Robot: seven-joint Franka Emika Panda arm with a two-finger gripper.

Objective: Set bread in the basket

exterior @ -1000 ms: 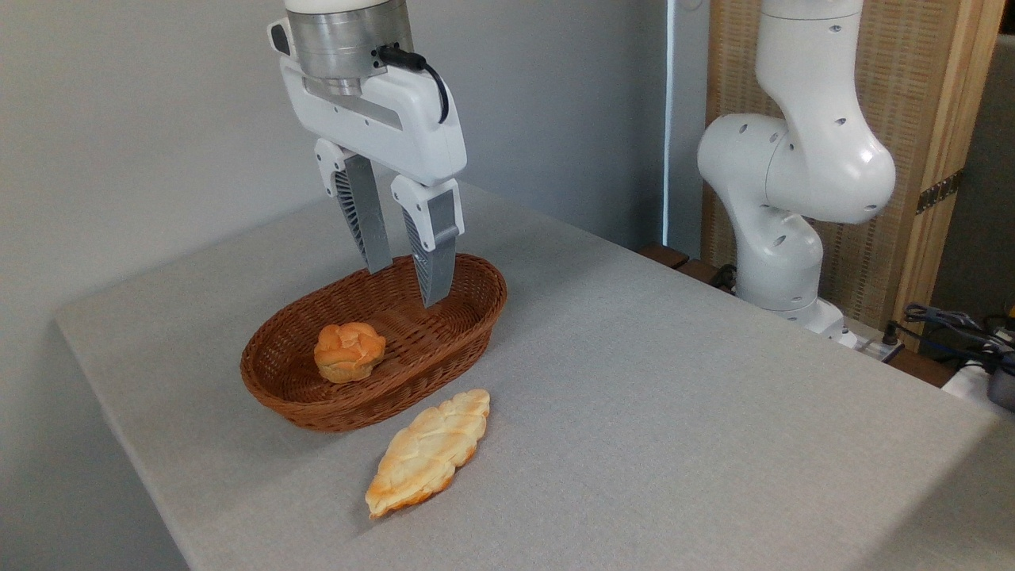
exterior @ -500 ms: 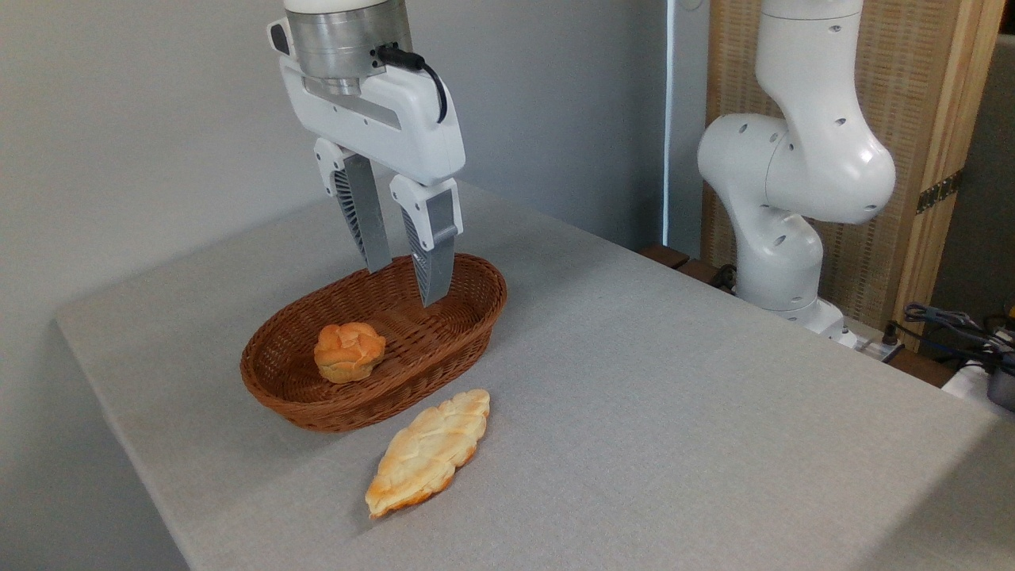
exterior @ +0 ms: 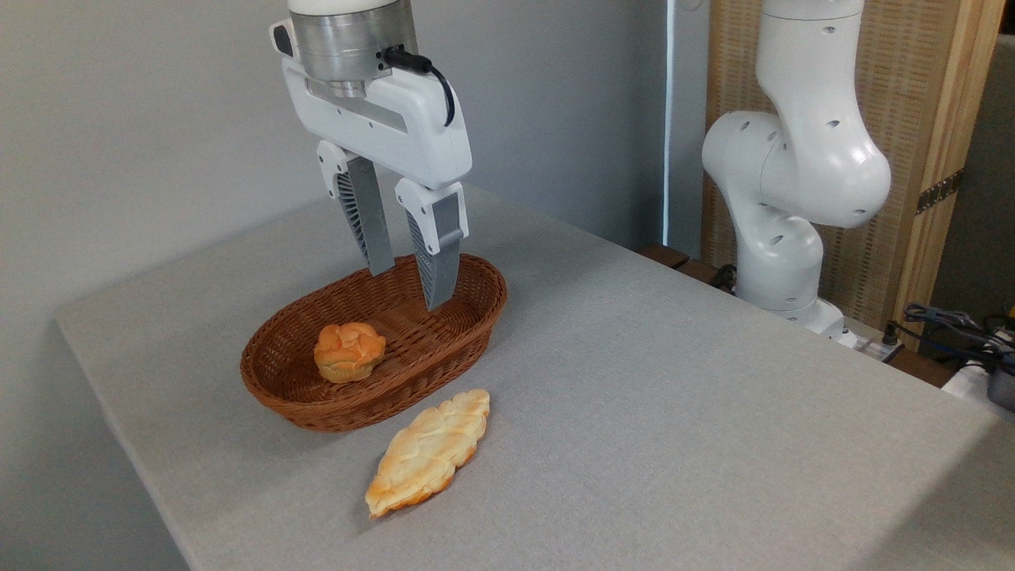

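**Wicker holds the bun**

Camera: your bun point(exterior: 349, 352) sits inside the basket point(exterior: 468, 317), toward its left end, so the job looks done. Your gripper point(exterior: 408, 285) hangs empty above the right end, fingers wide apart, clear of the bun. Flat loaf point(exterior: 428, 452) lies outside on the table point(exterior: 674, 396), just beside the rim.

One wicker basket point(exterior: 444, 333), one round bun point(exterior: 349, 351), one flat braided loaf point(exterior: 428, 452), one grey counter point(exterior: 674, 396) and one robot arm with one two-fingered claw point(exterior: 409, 285) are visible.
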